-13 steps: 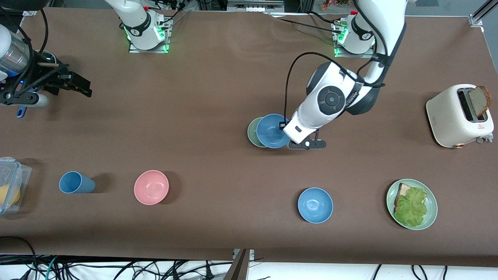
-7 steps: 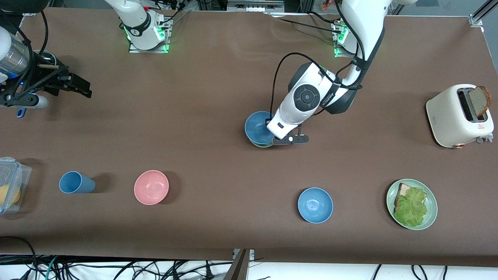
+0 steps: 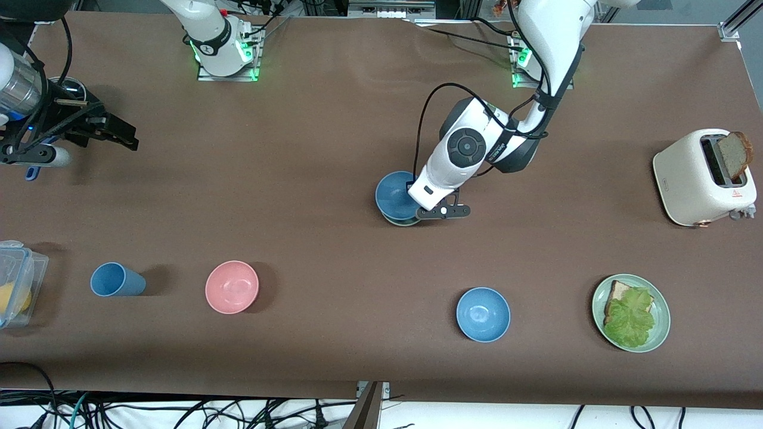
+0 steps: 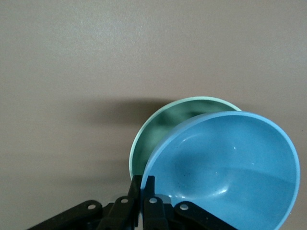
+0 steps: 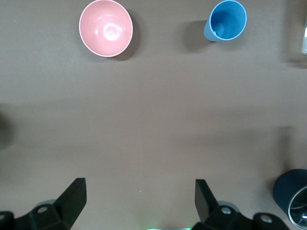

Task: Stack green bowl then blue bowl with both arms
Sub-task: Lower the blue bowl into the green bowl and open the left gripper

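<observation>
Blue bowl (image 4: 225, 167), pale green bowl (image 4: 158, 132), brown table (image 3: 298, 179).

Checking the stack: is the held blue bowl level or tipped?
Tipped: the blue bowl, gripped by the left claw, sits askew over the green bowl.

- The held bowl (image 3: 394, 195) is gripped at its rim by the left gripper (image 4: 142, 199), tilted, over the lower bowl (image 3: 405, 222) near mid-table; whether the two touch cannot be told
- A second bowl (image 3: 483, 314) is set nearer the front camera than that pair; a plate (image 3: 660, 333) with toast (image 3: 617, 293) and lettuce (image 3: 630, 319) on it lies beside it toward the left arm's end
- A toaster (image 3: 691, 185) with a slice (image 3: 734, 155) in its slot stands farther from the camera than the plate
- A third bowl (image 3: 232, 286), a cup (image 3: 116, 279) and a container (image 3: 21, 280) are ranged toward the right arm's end
- The right gripper (image 5: 139, 199) hangs with fingers spread over that end, waiting
</observation>
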`<control>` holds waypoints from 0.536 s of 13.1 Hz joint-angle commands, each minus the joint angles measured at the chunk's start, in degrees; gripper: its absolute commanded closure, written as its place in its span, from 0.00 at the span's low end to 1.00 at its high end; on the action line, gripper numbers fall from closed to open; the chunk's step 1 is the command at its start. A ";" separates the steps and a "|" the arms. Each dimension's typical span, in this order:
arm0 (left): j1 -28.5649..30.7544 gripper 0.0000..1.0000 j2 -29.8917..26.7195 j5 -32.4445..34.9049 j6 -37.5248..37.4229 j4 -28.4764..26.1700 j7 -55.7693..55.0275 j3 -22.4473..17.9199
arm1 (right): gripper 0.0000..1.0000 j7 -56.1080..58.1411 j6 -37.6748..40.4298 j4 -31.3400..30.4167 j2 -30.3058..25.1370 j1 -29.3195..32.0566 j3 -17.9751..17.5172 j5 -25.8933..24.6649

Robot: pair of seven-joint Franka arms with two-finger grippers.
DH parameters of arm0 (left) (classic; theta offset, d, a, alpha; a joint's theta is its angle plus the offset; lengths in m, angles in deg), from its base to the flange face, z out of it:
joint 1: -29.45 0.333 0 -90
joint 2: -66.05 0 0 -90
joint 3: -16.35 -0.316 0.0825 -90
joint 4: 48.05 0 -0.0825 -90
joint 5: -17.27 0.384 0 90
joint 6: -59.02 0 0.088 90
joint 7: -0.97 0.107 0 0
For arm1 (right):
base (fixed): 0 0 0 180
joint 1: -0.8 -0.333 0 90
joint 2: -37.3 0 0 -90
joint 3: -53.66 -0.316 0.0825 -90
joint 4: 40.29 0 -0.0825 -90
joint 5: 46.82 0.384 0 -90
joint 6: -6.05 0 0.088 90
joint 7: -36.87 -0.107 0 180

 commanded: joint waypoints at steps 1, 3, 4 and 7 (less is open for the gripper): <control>-0.84 0.91 -0.50 -0.30 1.03 -0.58 -0.52 -0.81 | 0.00 0.38 0.63 0.71 0.26 0.79 -0.50 0.12; -0.75 0.70 -0.41 -0.30 1.03 -0.50 -1.40 -0.81 | 0.00 0.38 0.63 0.71 0.26 0.88 -0.50 0.21; -0.58 0.61 -0.41 -0.48 0.94 -0.32 -1.58 -0.81 | 0.00 0.38 0.54 0.71 0.26 0.88 -0.50 0.21; 0.04 0.15 -1.20 -1.09 0.33 0.38 -1.49 -1.24 | 0.00 0.38 0.63 0.71 0.26 0.88 -0.50 0.21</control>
